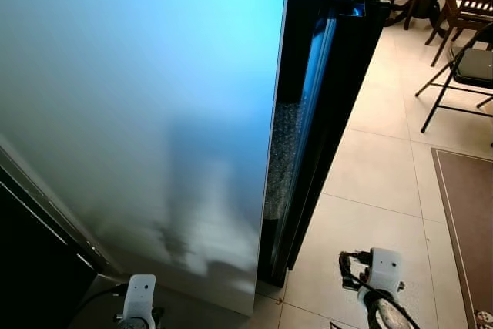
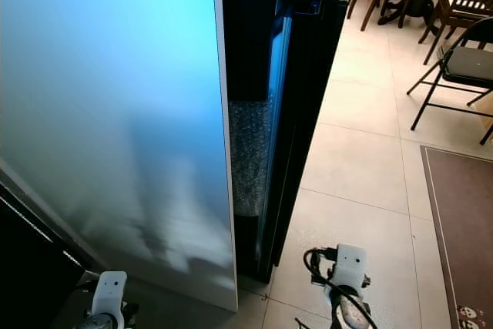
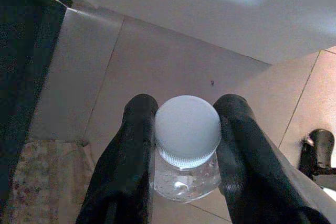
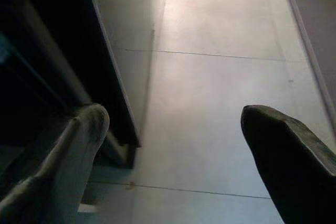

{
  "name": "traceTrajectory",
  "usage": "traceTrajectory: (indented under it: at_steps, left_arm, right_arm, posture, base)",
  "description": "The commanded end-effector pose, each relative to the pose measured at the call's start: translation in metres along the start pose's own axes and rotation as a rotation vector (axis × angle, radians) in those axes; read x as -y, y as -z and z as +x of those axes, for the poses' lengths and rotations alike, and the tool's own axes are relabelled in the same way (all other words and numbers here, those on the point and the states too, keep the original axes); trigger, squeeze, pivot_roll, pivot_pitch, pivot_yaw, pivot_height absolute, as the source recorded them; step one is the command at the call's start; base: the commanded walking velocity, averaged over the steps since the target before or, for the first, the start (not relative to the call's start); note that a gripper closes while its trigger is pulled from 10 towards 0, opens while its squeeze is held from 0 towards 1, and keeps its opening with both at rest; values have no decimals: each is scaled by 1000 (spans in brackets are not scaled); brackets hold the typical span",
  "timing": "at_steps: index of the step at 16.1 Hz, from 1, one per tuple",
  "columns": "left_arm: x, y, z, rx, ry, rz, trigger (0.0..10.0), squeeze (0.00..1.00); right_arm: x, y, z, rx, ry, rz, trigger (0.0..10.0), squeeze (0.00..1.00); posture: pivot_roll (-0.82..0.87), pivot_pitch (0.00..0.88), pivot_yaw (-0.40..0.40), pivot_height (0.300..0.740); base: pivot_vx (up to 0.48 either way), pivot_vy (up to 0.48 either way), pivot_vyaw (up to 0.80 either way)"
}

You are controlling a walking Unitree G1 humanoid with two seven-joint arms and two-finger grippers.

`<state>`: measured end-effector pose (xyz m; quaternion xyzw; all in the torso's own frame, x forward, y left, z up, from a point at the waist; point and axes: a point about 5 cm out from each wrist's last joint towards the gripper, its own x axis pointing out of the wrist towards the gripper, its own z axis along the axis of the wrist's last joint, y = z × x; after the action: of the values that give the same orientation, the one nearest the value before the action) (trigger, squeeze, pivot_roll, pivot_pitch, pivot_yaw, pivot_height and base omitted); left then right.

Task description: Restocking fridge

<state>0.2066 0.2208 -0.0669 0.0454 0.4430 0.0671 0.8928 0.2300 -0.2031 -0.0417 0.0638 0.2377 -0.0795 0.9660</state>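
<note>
Bottle (image 3: 187,153) in left gripper (image 3: 184,145), beside fridge door (image 1: 146,113).

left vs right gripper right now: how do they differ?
The left gripper is shut on a clear bottle with a white cap; the right gripper holds nothing. The left gripper's fingers sit close, pressed to the bottle's neck; the right gripper's fingers are spread wide. Both hang low over the tiled floor beside the fridge door.
</note>
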Motion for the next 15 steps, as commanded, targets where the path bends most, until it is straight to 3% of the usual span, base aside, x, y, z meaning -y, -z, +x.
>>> traceTrajectory:
  at_steps: [1, 4, 6, 7, 8, 9, 10, 11, 13, 15]
  left_arm:
    - [-3, 5, -1, -11, -2, 10, 10000, 0]
    - [-2, 5, -1, -12, -1, 12, 10000, 0]
    - [-2, 4, -1, -9, -1, 11, 10000, 0]
    - [-2, 3, 0, -7, -2, 11, 10000, 0]
    - [-1, 3, 0, -5, -5, 6, 10000, 0]
    - [-1, 3, 0, -4, -7, 3, 10000, 0]
    - [-1, 3, 0, -4, -7, 2, 10000, 0]
    - [-1, 3, 0, -3, -8, 0, 10000, 0]
    - [0, 2, 0, -2, -13, -13, 10000, 0]
    - [1, 2, 0, -2, -13, -14, 10000, 0]
  right_arm:
    - [-1, -1, 0, 11, -6, -4, 10000, 0]
    - [1, -6, 0, 51, 9, -102, 10000, 0]
    - [3, -9, 0, 81, 28, -93, 10000, 0]
    - [3, -12, 0, 102, 35, -153, 10000, 0]
    - [-11, -67, 13, 364, 68, -322, 10000, 0]
    - [-20, -93, 16, 478, 67, -302, 10000, 0]
    - [-19, -95, 16, 497, 65, -317, 10000, 0]
    - [-18, -96, 16, 504, 67, -350, 10000, 0]
    - [-18, -95, 20, 444, 59, -245, 10000, 0]
    - [-22, -99, 21, 455, 37, -267, 10000, 0]
  posture:
    - [109, 0, -14, 740]
    - [103, 0, -14, 740]
    - [103, 0, -18, 740]
    - [101, 0, -18, 740]
    - [104, 0, -21, 740]
    - [104, 0, -21, 740]
    - [104, 0, -23, 740]
    - [105, 0, -23, 740]
    - [115, 0, -28, 740]
    - [111, 0, -29, 740]
  base:
    - [0, 0, 0]
    - [0, 0, 0]
    - [0, 0, 0]
    - [0, 0, 0]
    - [0, 0, 0]
    - [0, 0, 0]
    - [0, 0, 0]
    - [0, 0, 0]
    - [0, 0, 0]
    - [0, 0, 0]
